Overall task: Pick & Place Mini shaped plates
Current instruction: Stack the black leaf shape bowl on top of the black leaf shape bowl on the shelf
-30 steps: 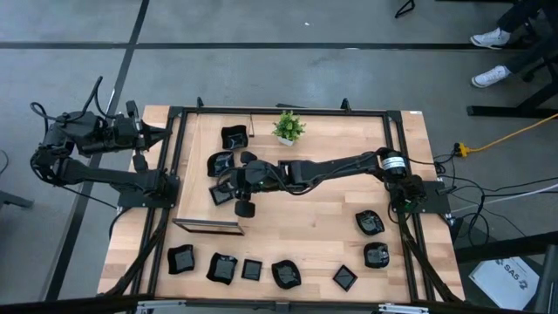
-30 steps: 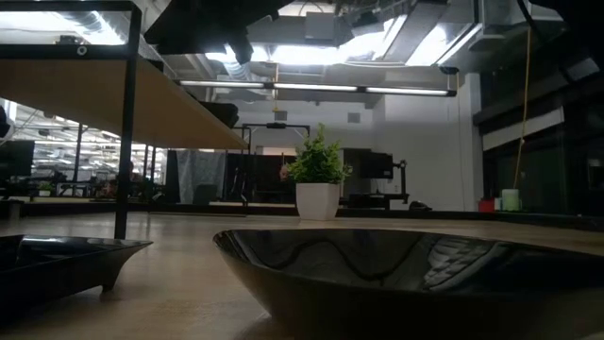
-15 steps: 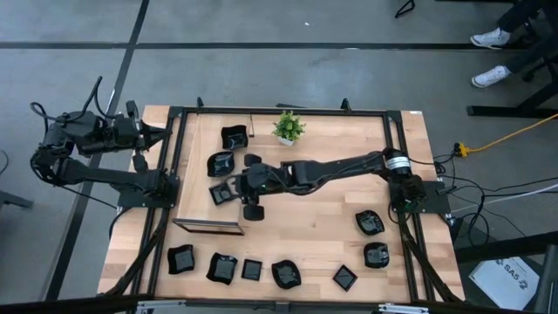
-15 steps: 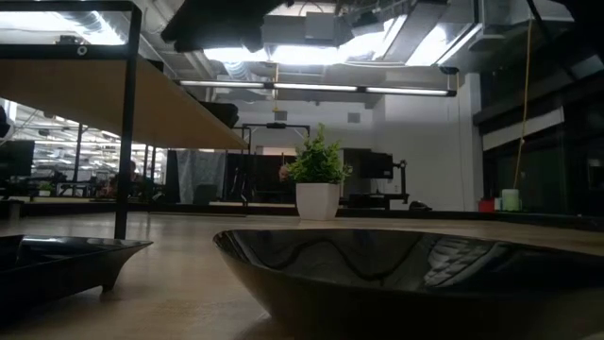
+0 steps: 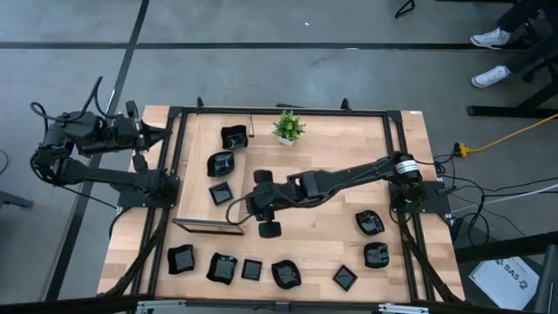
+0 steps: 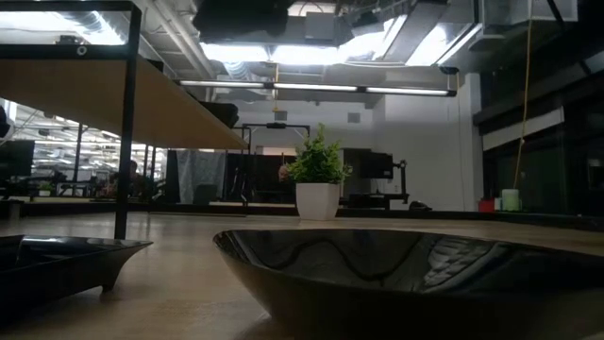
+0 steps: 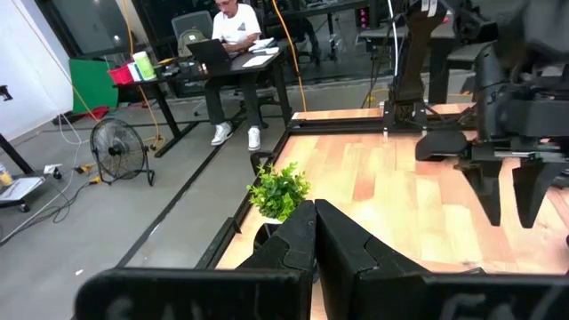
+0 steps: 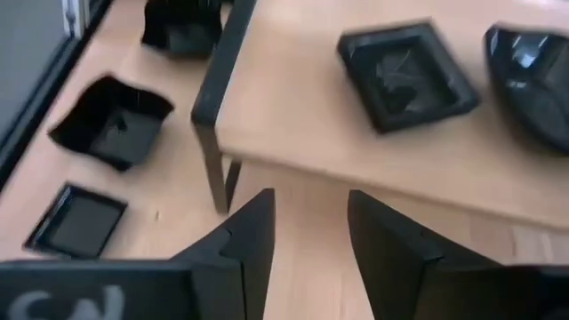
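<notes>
High view: right gripper over table middle, near raised wooden shelf, fingers apart, holding nothing. Three black plates sit on shelf, left of gripper. More plates in row along near edge. Left gripper waits off far-left side, fingers together. Likely next: get another plate from near row. Come straight down, pinch rim, lift slow; plates look slippery.

High view looks straight down over the whole counter; low view sits at counter level, facing the potted plant, which the left wrist view shares.
</notes>
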